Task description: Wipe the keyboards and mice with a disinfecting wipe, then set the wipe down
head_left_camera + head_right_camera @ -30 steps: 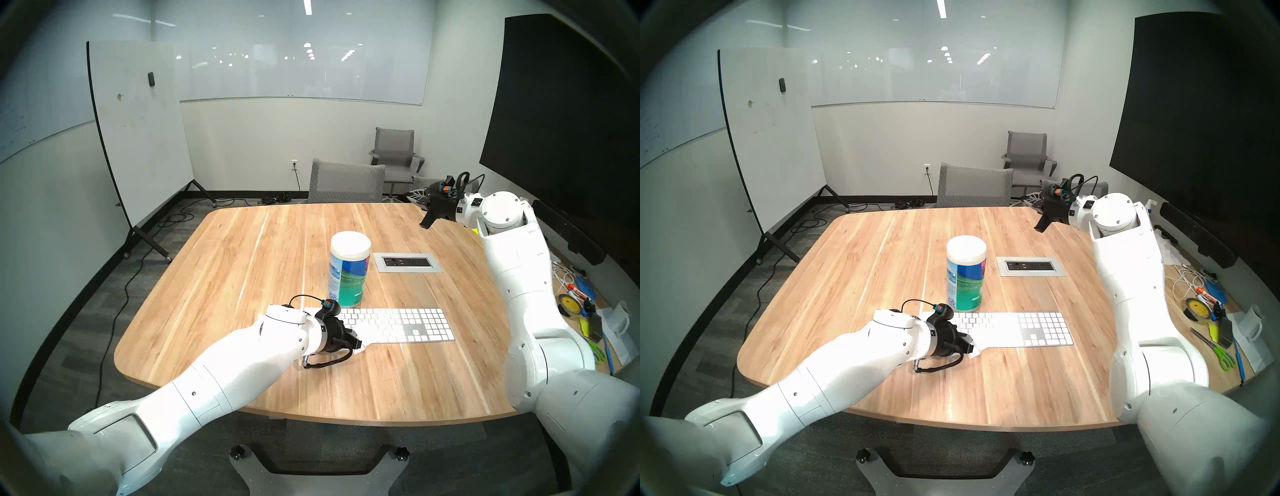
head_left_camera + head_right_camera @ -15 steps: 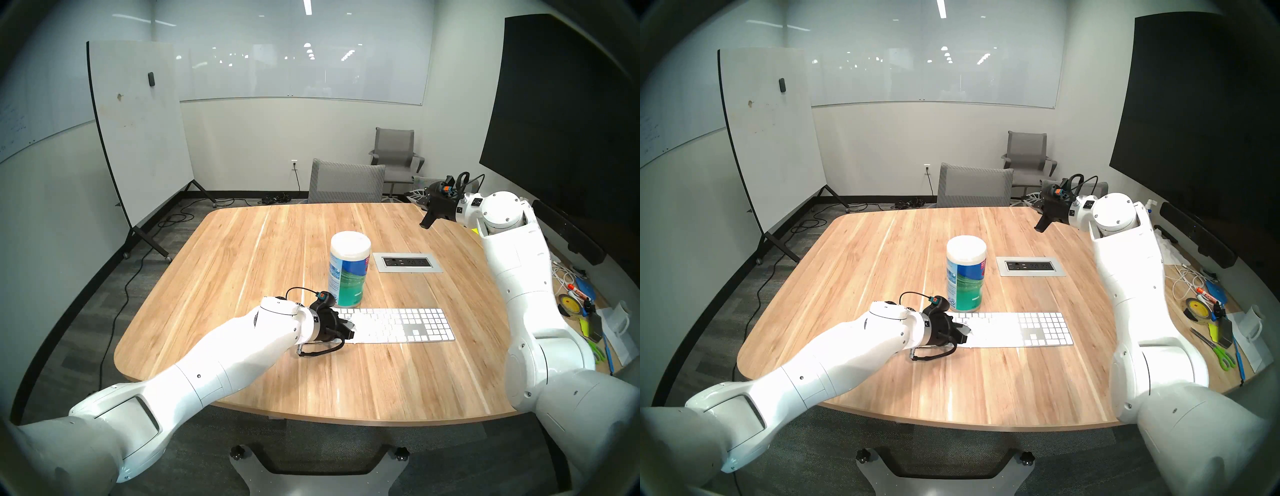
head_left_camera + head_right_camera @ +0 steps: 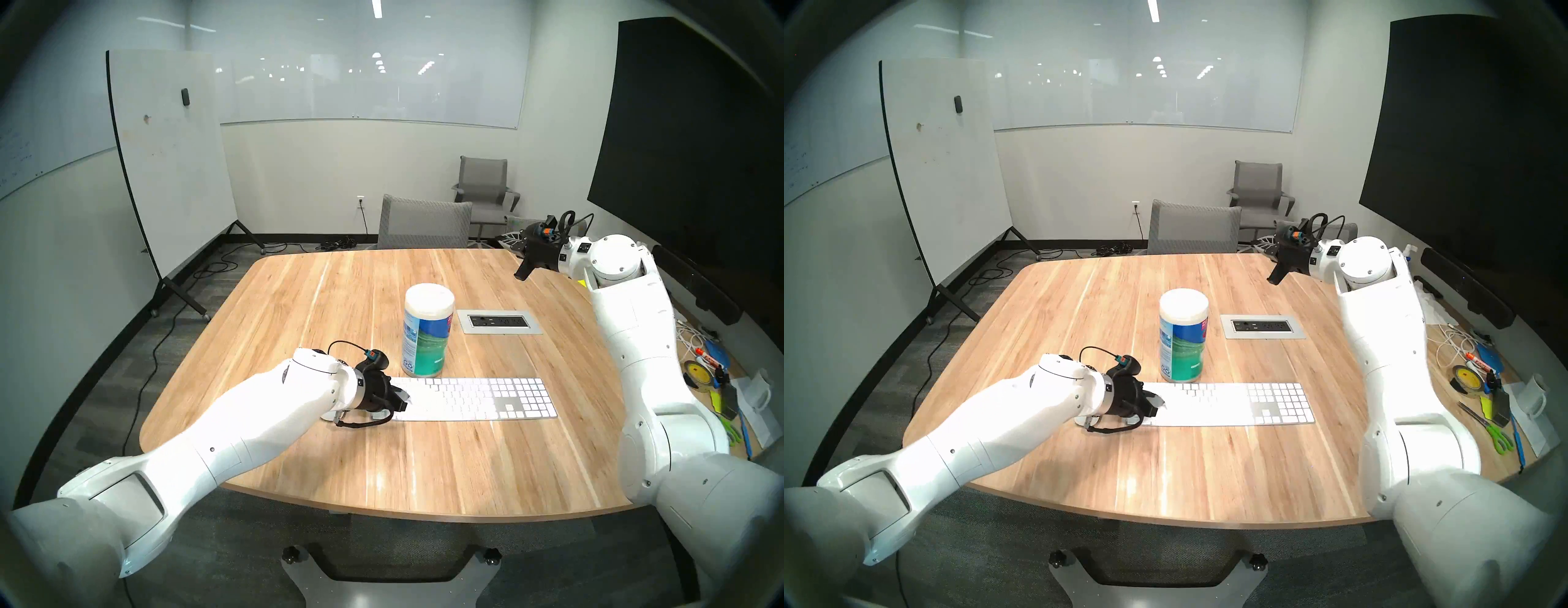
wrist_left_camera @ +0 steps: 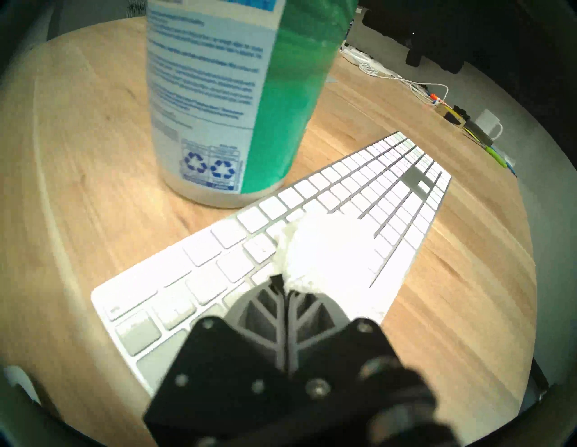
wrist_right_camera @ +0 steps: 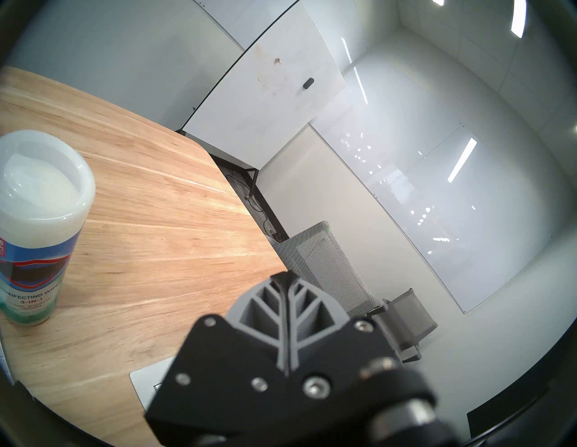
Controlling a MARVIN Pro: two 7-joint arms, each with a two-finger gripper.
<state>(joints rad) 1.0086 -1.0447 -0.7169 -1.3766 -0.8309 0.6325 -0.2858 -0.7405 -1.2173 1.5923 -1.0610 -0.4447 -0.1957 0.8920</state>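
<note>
Wooden conference table in a glass-walled meeting room: the white keyboard lies flat near its front edge, its left end beneath the left gripper. The left fingers are clenched on the disinfecting wipe, a bunched white wad pressed at their tips and resting on the keys at the left part of the keyboard. Just beyond the keyboard's far edge stands a blue-green canister with a white lid. At the far right, the right gripper hangs above the table with fingers clenched and empty.
</note>
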